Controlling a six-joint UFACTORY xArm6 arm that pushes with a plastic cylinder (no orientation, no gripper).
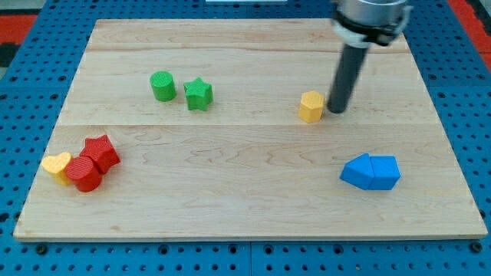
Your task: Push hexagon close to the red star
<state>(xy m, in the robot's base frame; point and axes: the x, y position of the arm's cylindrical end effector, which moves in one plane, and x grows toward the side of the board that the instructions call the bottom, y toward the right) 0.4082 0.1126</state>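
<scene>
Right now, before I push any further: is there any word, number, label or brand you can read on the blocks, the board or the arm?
None: no readable text anywhere in this view.
The yellow hexagon, red star and the other blocks are plain coloured.
The wooden board shows only grain.
The rod above my tip and its grey mount carry no legible marking.

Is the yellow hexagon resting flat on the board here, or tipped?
Flat. The yellow hexagon shows its level top face, sitting square on the board. My tip stands just at its right, the view's right.

No readable text or labels anywhere (blocks included).
</scene>
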